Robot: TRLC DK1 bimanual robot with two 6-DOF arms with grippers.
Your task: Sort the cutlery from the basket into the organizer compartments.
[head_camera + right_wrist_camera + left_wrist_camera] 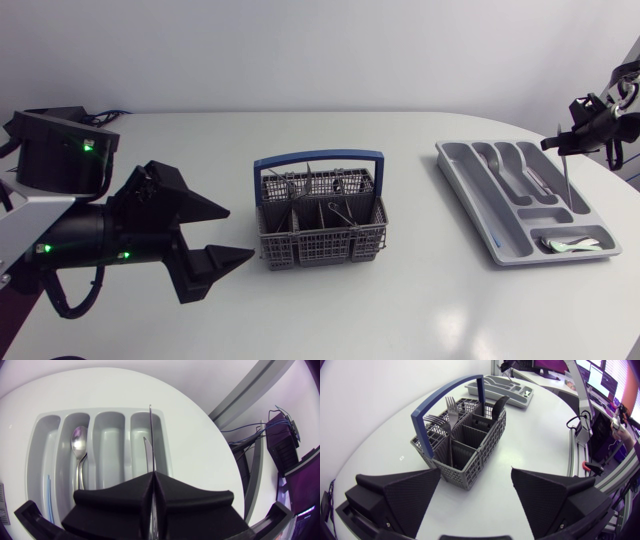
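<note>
White round table (400,310), pale wall behind.

Knife (150,440): pinched between the pressed-together fingers of our right gripper (152,476), the thin blade reaching out ahead of them. It hangs over an outermost long compartment of the organizer (470,205). Whether the tip touches the floor of the compartment, we cannot tell. A second, broader blade shape lies beside it in the same compartment (another knife or a reflection, we cannot tell which).

The organizer is a grey tray on the right side of the table, with four long compartments side by side and a crosswise one at its near end. A spoon (77,442) lies in the second long compartment, two over from the knife, bowl toward the far end. Something pale sits in the crosswise compartment, too small for us to tell what.

Basket (320,245): grey mesh, at the middle of the table, well apart from the organizer, with a blue handle (318,160) arched over it. Two forks (451,407) stand tines-up in a compartment next to the handle's base. A dark piece (497,407) leans in a far compartment; we cannot make out its kind. A few thin metal pieces show in the other cells.

Our left gripper (240,232) is well above the table's left side, fingers spread wide with nothing between them, pointing at the basket and near it but not touching.
</note>
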